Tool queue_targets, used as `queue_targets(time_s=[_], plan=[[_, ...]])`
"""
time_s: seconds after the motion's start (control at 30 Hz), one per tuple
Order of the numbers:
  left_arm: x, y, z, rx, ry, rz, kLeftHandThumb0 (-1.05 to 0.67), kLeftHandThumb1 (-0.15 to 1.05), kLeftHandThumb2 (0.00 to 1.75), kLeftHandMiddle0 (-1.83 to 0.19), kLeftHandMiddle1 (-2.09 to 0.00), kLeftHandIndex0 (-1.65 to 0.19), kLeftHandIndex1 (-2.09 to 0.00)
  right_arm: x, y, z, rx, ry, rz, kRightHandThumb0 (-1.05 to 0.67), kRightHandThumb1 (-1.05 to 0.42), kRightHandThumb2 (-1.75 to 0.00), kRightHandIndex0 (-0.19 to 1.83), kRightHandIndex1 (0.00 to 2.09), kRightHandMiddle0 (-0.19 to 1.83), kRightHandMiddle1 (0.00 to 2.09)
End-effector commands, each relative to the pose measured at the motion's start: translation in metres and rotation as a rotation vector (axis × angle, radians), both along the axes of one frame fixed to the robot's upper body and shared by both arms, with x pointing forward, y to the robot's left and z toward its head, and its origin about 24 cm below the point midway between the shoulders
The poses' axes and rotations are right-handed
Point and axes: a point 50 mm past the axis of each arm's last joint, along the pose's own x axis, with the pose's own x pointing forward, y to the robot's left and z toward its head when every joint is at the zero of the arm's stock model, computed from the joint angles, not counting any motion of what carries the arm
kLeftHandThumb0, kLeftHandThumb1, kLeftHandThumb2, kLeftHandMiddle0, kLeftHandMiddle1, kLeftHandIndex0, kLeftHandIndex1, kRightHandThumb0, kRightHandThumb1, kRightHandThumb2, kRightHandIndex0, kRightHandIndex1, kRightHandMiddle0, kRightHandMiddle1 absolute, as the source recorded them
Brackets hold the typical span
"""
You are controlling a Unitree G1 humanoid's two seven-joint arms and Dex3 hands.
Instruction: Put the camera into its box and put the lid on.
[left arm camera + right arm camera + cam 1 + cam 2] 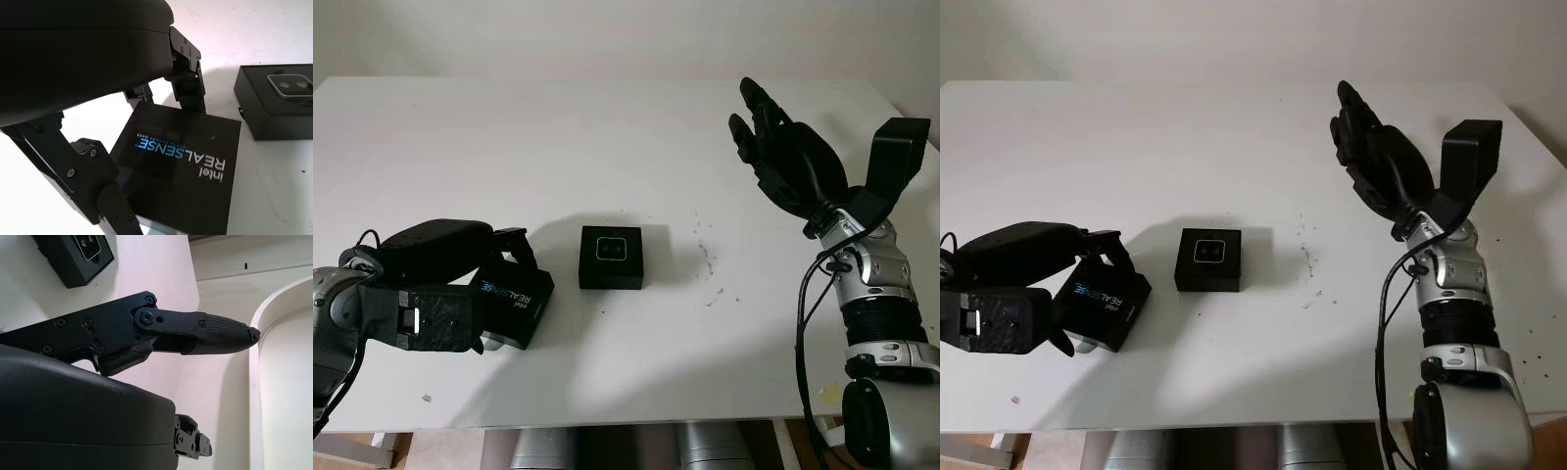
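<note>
at about eight o'clock on the white tabletop (pixel 607 137), the left robot hand (pixel 460 269) has its fingers (pixel 188 73) curled around the black lid (pixel 514 304) printed "realsense", gripping it by the edges with one side tipped up off the surface. at the centre sits the open box (pixel 612 258) with the camera (pixel 613 248) already seated inside, lens side up. toward two o'clock the right robot hand (pixel 783 147) hovers above the tabletop, open and holding nothing. the risk from here is the lid arriving tilted or off-square: it could catch a box wall, shove the unbraced box, or slip from the edge grip.
</note>
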Motion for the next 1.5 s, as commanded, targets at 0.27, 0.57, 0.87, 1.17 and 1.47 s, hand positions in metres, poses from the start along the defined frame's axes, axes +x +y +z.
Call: queue_targets(time_s=[0.27, 0.57, 0.87, 1.17, 1.47], plan=[[-0.011, -0.01, 0.01, -0.183, 0.048, 0.083, -0.17, 0.93, 0.06, -0.46, -1.58, -0.34, -1.47, -0.004, 0.005, -0.002, 0.065, 0.024, 0.013, -0.77, -1.05, -0.47, -0.19, 0.04, -0.11, 0.05], [-0.008, -0.016, 0.049, -0.312, -0.114, 0.249, -0.08, 0.95, 0.05, -0.42, -1.51, -0.29, -1.47, -0.014, 0.026, 0.003, -0.037, -0.134, -0.015, -0.79, -1.05, -0.6, -0.19, 0.0, -0.19, 0.0], [0.005, -0.03, 0.082, -0.328, -0.127, 0.181, -0.07, 0.92, 0.05, -0.51, -1.48, -0.35, -1.5, -0.03, 0.042, 0.002, -0.014, -0.188, 0.033, -0.81, -1.05, -0.62, -0.19, 0.0, -0.19, 0.01], [0.023, -0.043, 0.081, -0.355, -0.109, 0.195, -0.06, 0.95, 0.06, -0.44, -1.52, -0.3, -1.5, -0.033, 0.053, 0.001, 0.038, -0.193, 0.03, -0.78, -1.05, -0.62, -0.19, 0.0, -0.18, 0.04], [0.048, -0.052, 0.062, -0.291, -0.099, 0.245, -0.12, 0.92, 0.05, -0.51, -1.49, -0.35, -1.44, -0.028, 0.056, 0.003, 0.082, -0.197, -0.003, -0.78, -1.05, -0.6, -0.19, 0.0, -0.19, 0.04]])
